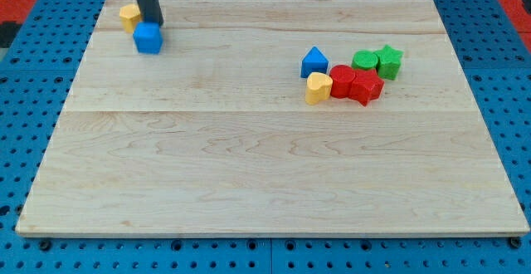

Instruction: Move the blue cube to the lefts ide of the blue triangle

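Observation:
The blue cube (148, 38) lies near the board's top left. My tip (154, 23) stands just above it in the view, touching or almost touching its top edge. The blue triangle (314, 61) lies far to the view's right, at the left end of a cluster of blocks. A yellow block (129, 15) sits just left of the rod, partly hidden by it.
The cluster by the blue triangle holds a yellow heart (318, 88), a red cylinder (342, 81), a red star-like block (365, 86), a green cylinder (364, 61) and a green star (388, 60). The wooden board (265, 174) lies on a blue pegboard.

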You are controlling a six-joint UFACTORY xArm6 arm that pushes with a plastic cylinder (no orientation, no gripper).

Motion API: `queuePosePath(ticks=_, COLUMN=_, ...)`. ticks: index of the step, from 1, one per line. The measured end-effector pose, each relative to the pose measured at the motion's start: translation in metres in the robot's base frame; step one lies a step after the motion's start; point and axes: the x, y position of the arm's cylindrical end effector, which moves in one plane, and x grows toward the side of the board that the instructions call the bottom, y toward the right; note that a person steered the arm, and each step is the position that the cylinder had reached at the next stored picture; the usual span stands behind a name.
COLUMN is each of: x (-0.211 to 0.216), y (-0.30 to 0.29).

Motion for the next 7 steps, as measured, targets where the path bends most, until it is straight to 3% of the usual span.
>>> queuePosePath(ticks=1, x=0.048, y=0.004)
queuePosePath(ticks=2, x=0.031, y=0.004)
queuePosePath(ticks=3, x=0.031, y=-0.069)
queuePosePath(ticks=4, x=0.033, y=-0.097)
queuePosePath(ticks=6, x=0.103, y=-0.097)
queuePosePath(ticks=7, x=0.120, y=-0.042)
